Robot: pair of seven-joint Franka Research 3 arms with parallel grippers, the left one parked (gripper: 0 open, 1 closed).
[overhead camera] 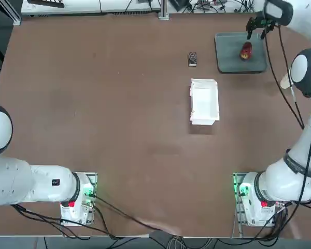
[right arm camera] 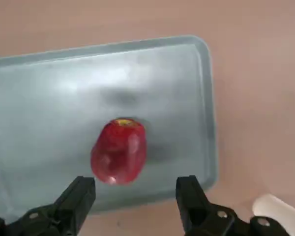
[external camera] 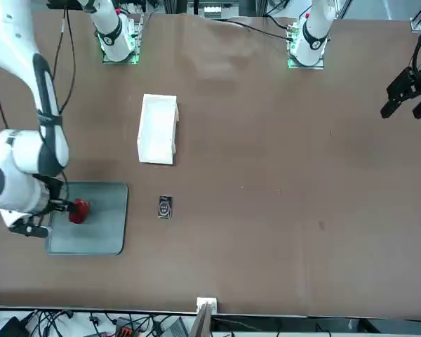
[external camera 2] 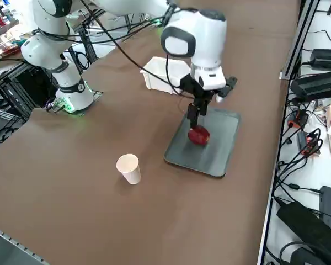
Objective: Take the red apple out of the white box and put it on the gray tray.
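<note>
We see the red apple (right arm camera: 119, 150) resting on the gray tray (right arm camera: 49, 88), the white box (overhead camera: 203, 101) empty, right gripper (right arm camera: 135, 196) just above with jaws spread and clear, so we'd lift straight up to avoid nudging it

1 camera looks straight down on the desk (overhead camera: 119, 114), 1 faces the robot, 1 watches diagonally from the right (raised), 1 rides close on the wrist; all 4 share the gray tray (right arm camera: 196, 98).
</note>
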